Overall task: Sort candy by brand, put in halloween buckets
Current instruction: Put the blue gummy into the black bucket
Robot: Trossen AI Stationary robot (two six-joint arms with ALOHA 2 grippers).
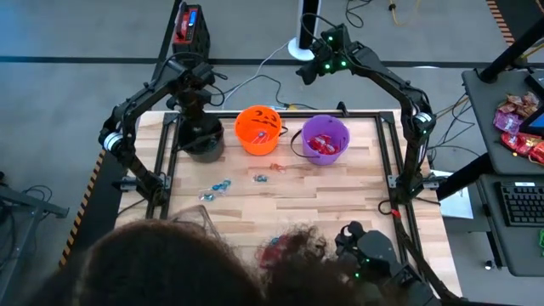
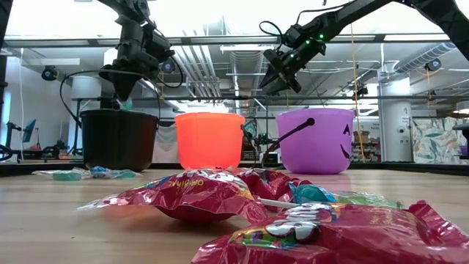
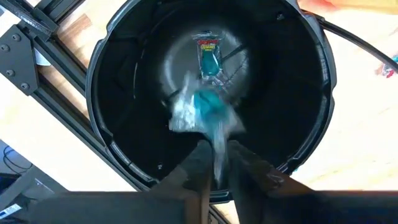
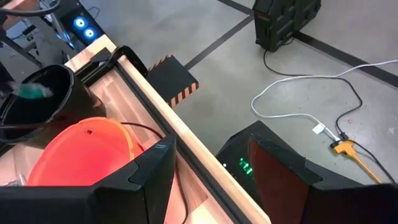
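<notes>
High view: left gripper [image 1: 197, 119] right over the black bucket [image 1: 214, 151], at the far left of the table [image 1: 340, 195]. Next to it, going right along the far edge, the orange bucket [image 1: 242, 136] and then the purple bucket [image 1: 343, 132], the latter with red packets [image 1: 321, 146] inside.

From the left wrist camera, a blue twist-wrapped candy [image 3: 202, 112] just off the gripper's tip, above the mouth of the black bucket. Clamped on it or already loose: cannot tell (piece blurred). One more small blue-green wrapped piece [image 3: 210, 59] flat on the bucket's floor.

Right gripper [image 1: 310, 68] raised high beyond the far edge, behind the gap between the orange and purple buckets. Fingers well apart, nothing between them.

Loose on the wood: two little clusters of blue pieces, one at mid-left [image 1: 221, 184], one nearer the centre [image 1: 260, 178], both well apart from the buckets. Closer to the near edge (best seen from the low camera), a heap of red candy packets [image 2: 190, 194], with something teal-wrapped tucked among them.

Near edge of the table partly hidden by a person's dark curly hair [image 1: 170, 263].
</notes>
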